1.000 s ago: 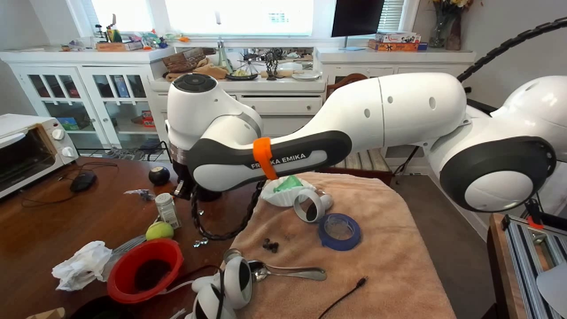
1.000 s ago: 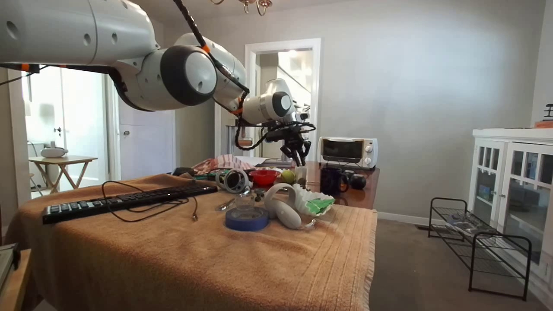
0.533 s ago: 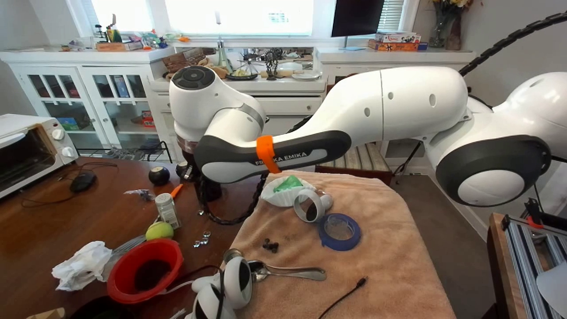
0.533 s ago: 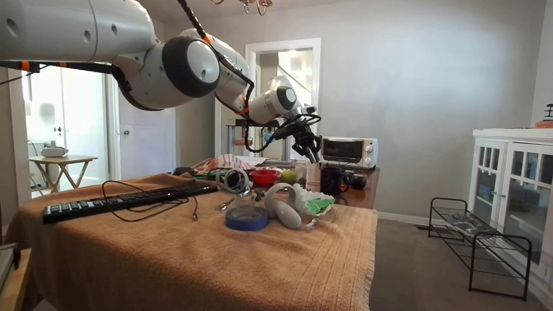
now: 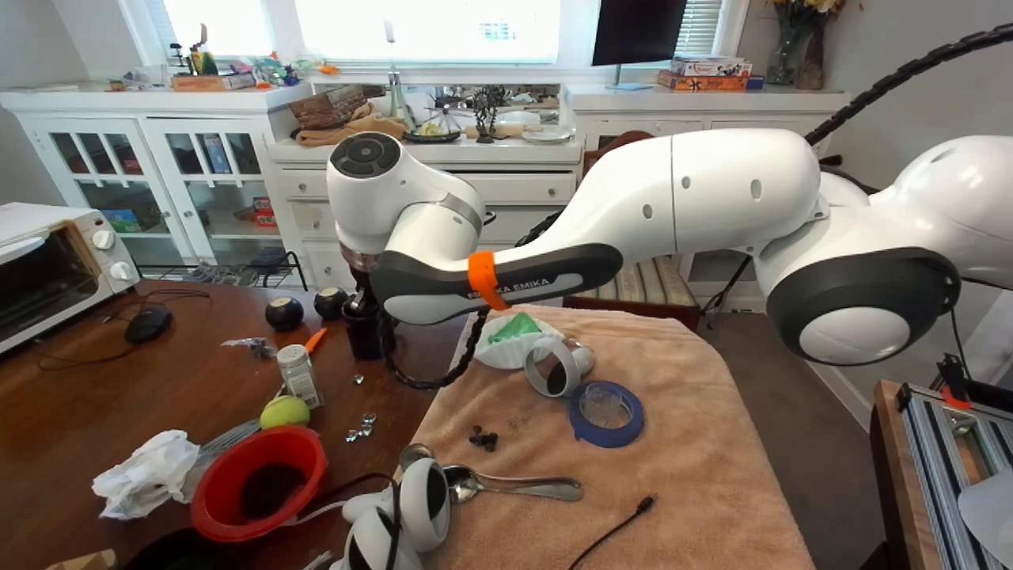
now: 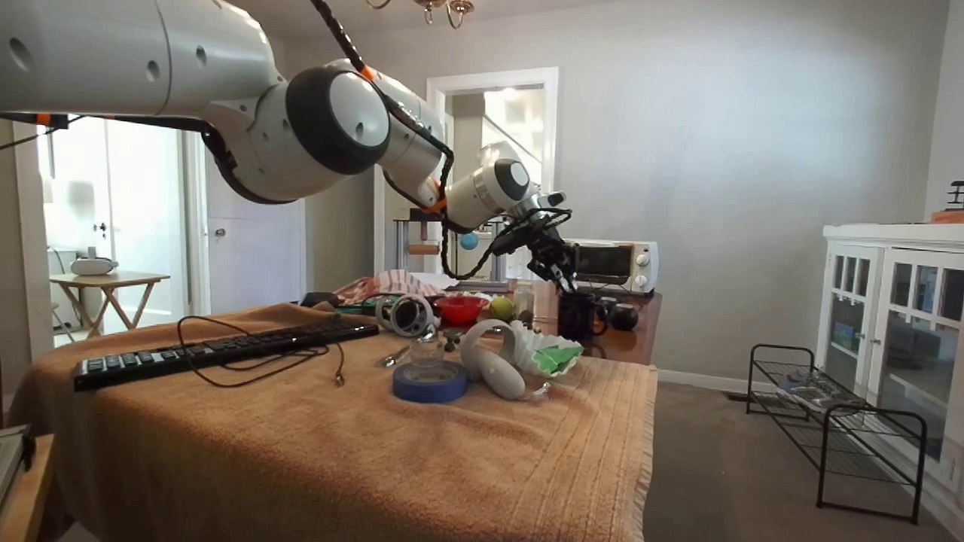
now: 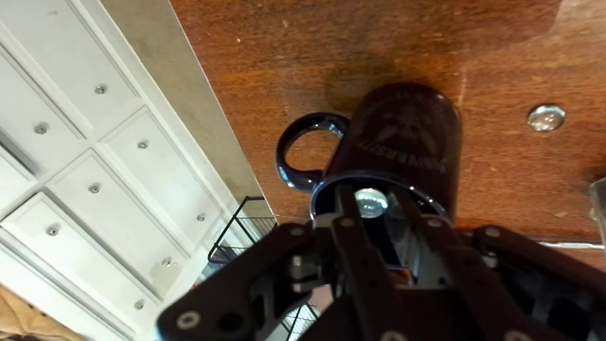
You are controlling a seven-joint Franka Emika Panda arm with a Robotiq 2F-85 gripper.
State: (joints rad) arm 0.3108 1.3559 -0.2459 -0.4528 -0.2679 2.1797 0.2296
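A dark mug [image 7: 409, 128] stands upright on the brown wooden table [image 7: 293, 61]; it also shows in both exterior views [image 5: 366, 339] [image 6: 577, 318]. My gripper [image 7: 373, 196] has its fingertips at the mug's opening, seemingly just inside the rim. The fingers are nearly closed on a small clear glass bead [image 7: 370, 203]. In an exterior view the gripper [image 6: 566, 287] tilts down over the mug. In an exterior view the arm and the mug's dark colour make the fingertips hard to see. Another glass bead [image 7: 546, 118] lies on the table beside the mug.
Two black round holders [image 5: 284, 314] [image 5: 330, 303] stand near the mug. A shaker jar [image 5: 299, 376], a tennis ball [image 5: 286, 412] and a red bowl [image 5: 207, 507] stand closer. A white shell dish [image 5: 491, 354] and blue tape [image 5: 586, 431] lie on the towel [image 5: 673, 443].
The arm and gripper have moved from beside the shaker jar across to the mug and tilted. The fingertips are now at the mug's opening. A black holder and an orange object have come into view.
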